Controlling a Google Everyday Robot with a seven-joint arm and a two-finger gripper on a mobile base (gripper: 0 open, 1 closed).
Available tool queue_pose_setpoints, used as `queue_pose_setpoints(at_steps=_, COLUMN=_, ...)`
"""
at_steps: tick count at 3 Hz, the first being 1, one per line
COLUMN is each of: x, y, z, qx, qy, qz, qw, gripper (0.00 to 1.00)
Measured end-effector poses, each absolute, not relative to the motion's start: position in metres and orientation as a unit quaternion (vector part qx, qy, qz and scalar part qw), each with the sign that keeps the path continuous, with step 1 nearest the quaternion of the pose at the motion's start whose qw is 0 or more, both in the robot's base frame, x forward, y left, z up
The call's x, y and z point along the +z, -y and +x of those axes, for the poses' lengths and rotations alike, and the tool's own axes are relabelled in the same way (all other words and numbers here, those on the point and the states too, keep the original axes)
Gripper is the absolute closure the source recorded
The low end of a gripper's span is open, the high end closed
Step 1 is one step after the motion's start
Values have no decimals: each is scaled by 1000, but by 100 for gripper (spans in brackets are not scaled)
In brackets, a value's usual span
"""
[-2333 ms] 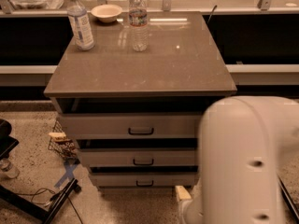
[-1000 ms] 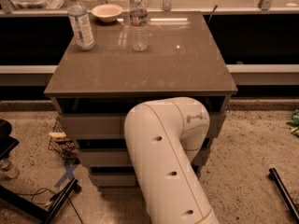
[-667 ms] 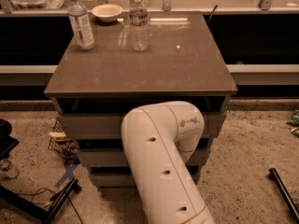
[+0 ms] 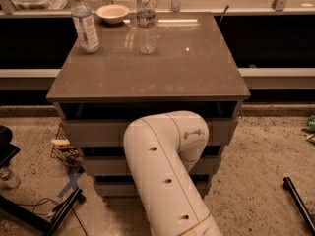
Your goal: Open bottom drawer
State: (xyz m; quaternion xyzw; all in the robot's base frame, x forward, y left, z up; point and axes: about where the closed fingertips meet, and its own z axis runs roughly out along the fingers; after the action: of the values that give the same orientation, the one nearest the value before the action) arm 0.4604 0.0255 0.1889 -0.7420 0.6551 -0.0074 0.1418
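Camera view, single angle:
- The white arm is bending across the cabinet front and covering the middle of all three tiers. The gripper is sitting near the bottom of the view, but I cannot tell its state.
- The bottom drawer is showing only as a slim grey strip at the lowest tier, left of the arm, handle hidden.

Risks, as I'm judging them:
- The middle drawer is lying just above, so the pull may be landing on the wrong tier.
- A weak grab is likely to be slipping off the handle.
- A hard tug may be shaking the two water bottles and the bowl on the cabinet top.

Around:
- A wire basket is sitting near the left side.
- A black rod is lying on the floor, right
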Motion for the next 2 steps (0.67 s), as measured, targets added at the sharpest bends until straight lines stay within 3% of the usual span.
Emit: queue_pose_setpoints(at_steps=2, x=154, y=-44, z=487, qx=-3, qy=-639, qz=-759, qw=129, gripper=0)
